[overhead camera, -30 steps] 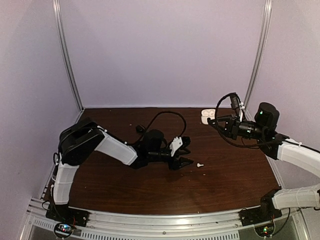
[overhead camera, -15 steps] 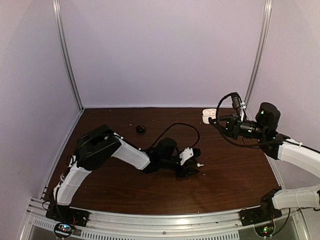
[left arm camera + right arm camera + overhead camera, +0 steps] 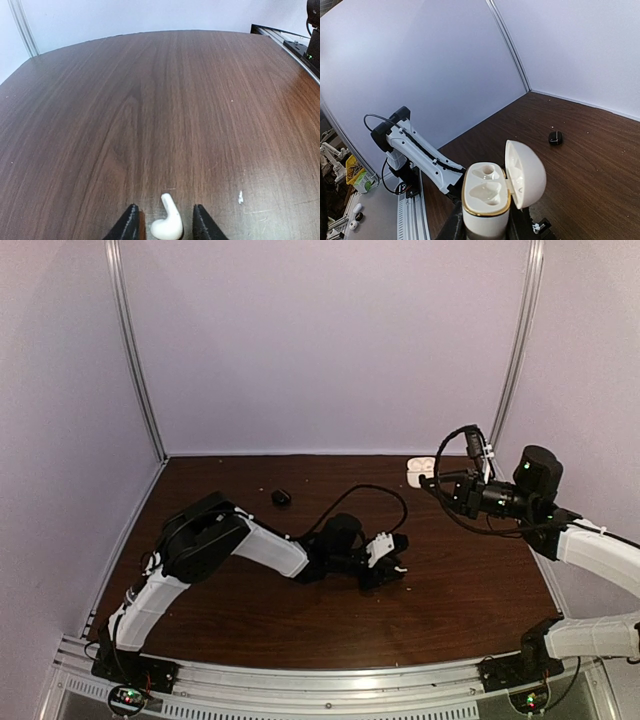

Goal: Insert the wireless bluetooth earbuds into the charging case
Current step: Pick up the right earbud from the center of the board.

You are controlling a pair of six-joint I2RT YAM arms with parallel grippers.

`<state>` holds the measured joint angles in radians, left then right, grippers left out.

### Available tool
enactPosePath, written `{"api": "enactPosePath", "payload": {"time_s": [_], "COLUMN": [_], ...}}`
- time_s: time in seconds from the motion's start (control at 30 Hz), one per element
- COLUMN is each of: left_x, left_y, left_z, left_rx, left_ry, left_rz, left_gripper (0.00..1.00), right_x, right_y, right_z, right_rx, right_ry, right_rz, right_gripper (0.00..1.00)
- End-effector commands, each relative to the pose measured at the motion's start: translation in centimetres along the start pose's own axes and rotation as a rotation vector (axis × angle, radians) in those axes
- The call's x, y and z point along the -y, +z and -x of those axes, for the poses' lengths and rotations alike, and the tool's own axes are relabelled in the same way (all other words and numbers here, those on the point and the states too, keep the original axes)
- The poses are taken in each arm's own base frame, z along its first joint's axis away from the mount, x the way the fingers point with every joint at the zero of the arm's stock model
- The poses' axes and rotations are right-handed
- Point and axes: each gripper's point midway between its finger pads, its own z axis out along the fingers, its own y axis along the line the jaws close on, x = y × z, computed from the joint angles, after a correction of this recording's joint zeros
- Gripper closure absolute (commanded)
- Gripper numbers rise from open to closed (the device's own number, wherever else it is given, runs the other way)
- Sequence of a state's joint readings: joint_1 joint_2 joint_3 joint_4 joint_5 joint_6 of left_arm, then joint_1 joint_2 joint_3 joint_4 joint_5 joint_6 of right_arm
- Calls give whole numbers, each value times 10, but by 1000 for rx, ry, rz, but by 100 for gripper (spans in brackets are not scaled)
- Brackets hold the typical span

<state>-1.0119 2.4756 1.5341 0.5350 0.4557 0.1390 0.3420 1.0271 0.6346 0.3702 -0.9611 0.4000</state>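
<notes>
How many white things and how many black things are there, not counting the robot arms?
White: 2, the earbud and the open charging case.
Black: 1, a small black object, too small to identify.
Total: 3.

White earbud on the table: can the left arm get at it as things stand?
Likely yes: the left gripper is open, the white earbud lies on the table between its fingertips, nothing blocking. The right gripper holds the charging case elsewhere.
</notes>
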Motion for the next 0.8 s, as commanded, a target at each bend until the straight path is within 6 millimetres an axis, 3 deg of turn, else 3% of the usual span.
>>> {"api": "enactPosePath", "payload": {"time_s": [0.0, 0.2, 0.33, 0.77], "left_x": [-2, -1, 4, 53], "left_y": [5, -4, -26, -178], "left_z": [-14, 1, 23, 108], "left_rx": [-39, -18, 61, 358], "left_ry": [11, 2, -42, -241], "left_rz": [14, 4, -59, -411], "left_gripper": [66, 78, 83, 87], "right_x": [-2, -1, -1, 10], "right_y": [-4, -4, -4, -1], "right_z": [4, 3, 1, -2], "right_rx": [13, 10, 8, 8], "right_ry": [-22, -25, -22, -63], "right_rz": [2, -5, -2, -41], "right_gripper": [100, 100, 100, 100]}}
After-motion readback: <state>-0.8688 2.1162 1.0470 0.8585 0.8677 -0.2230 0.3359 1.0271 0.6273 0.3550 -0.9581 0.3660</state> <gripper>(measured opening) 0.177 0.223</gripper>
